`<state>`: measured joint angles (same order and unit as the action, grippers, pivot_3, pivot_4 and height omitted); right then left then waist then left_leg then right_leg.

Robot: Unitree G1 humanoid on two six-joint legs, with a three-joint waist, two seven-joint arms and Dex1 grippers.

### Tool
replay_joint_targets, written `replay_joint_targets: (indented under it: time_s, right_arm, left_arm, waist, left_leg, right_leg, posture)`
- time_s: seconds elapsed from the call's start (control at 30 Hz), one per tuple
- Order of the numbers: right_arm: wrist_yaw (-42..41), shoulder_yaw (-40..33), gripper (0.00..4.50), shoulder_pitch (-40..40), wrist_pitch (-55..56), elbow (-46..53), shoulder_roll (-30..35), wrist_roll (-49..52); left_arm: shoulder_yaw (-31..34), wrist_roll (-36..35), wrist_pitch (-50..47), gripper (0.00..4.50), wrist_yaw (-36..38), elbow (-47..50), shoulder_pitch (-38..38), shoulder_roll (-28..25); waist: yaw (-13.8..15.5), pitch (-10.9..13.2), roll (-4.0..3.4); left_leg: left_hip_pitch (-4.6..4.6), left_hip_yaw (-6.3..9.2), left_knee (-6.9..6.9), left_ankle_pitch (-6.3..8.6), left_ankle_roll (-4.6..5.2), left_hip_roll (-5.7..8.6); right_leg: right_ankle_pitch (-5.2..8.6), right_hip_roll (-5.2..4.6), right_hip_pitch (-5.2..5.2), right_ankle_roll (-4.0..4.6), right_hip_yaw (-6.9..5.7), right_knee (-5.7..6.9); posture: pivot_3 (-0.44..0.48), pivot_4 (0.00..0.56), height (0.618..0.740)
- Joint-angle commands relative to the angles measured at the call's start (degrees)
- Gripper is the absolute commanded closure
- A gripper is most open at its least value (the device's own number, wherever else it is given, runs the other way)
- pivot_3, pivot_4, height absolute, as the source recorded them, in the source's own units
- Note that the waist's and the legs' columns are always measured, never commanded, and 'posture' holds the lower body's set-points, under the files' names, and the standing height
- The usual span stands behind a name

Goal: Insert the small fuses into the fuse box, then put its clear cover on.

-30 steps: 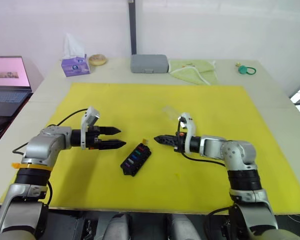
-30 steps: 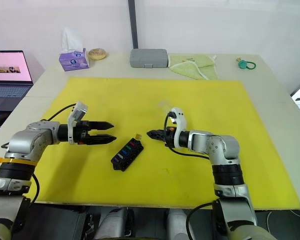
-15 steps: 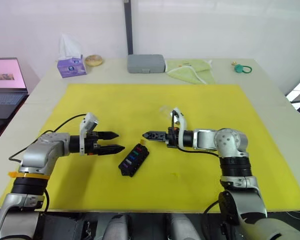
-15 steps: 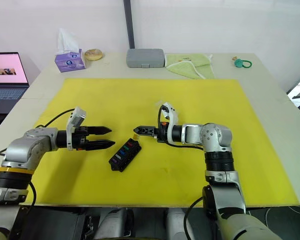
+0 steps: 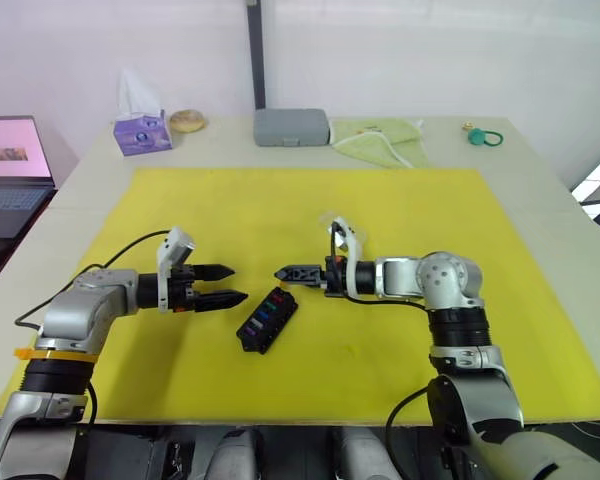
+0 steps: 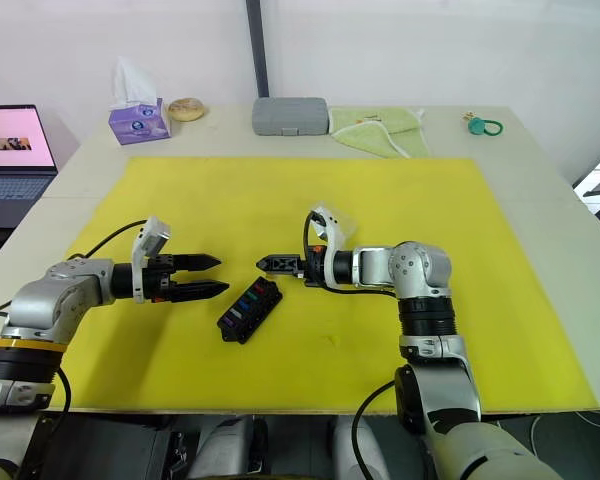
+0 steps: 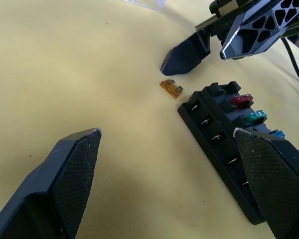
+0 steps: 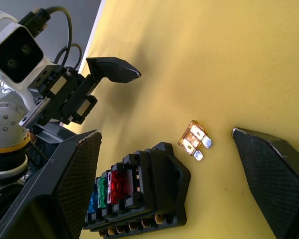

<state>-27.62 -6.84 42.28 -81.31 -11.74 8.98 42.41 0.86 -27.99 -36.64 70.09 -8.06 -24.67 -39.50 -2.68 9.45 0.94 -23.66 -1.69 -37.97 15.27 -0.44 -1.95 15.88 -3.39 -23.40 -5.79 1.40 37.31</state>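
The black fuse box (image 5: 268,318) lies slantwise on the yellow mat, with several coloured small fuses (image 7: 243,101) seated in its slots. One orange fuse (image 8: 194,139) lies loose on the mat just off the box's far end. My right gripper (image 5: 280,272) is open and hovers over that loose fuse, its fingers (image 8: 74,189) spread wide to either side of it. To the left of the box my left gripper (image 5: 235,284) is open and holds nothing. The clear cover (image 5: 327,217) glints faintly on the mat just behind my right wrist.
At the table's back stand a grey case (image 5: 292,127), a green cloth (image 5: 382,140), a tissue box (image 5: 140,131), a round bun-like thing (image 5: 187,120) and a teal ring (image 5: 484,137). A laptop (image 5: 15,160) sits off the left edge.
My right gripper has slid leftward to the fuse box's far end, over the orange fuse. The left gripper has barely moved. The camera shifted early on.
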Motion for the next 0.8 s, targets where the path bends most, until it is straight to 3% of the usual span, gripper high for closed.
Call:
replay_joint_targets:
  time_s: [0.03,0.3,0.8]
  right_arm:
    - [-1.0,2.7,0.08,0.1,-1.6,-2.9,-2.0,-0.3]
    - [-1.9,2.8,0.08,2.4,-1.3,-8.0,-3.9,-1.8]
    - [-3.7,5.5,0.08,0.8,-3.2,-4.9,-4.6,-1.7]
  left_arm:
    - [0.9,-0.2,1.3,0.0,-0.3,1.5,0.1,-0.4]
    - [0.9,-0.2,1.7,0.0,-1.0,1.8,0.7,-0.4]
    - [1.0,-0.4,2.0,0.0,-1.8,1.9,1.2,-0.3]
  waist:
    - [-0.1,0.0,0.0]
    - [-1.4,0.0,-0.01]
    - [-1.4,0.0,-0.01]
  left_leg:
    - [0.0,0.0,0.0,0.0,0.0,0.0]
    - [0.08,0.0,0.08,0.0,0.0,-0.03]
    - [0.29,-0.03,0.74,-0.02,-0.04,-0.03]
  right_leg:
    - [0.0,0.0,0.0,0.0,0.0,0.0]
    - [0.01,-0.11,0.01,0.03,0.01,0.02]
    - [0.13,-0.17,-0.1,0.26,0.01,-0.05]
  posture:
    - [0.0,0.15,0.737]
    - [0.0,0.15,0.737]
    - [0.0,0.15,0.737]
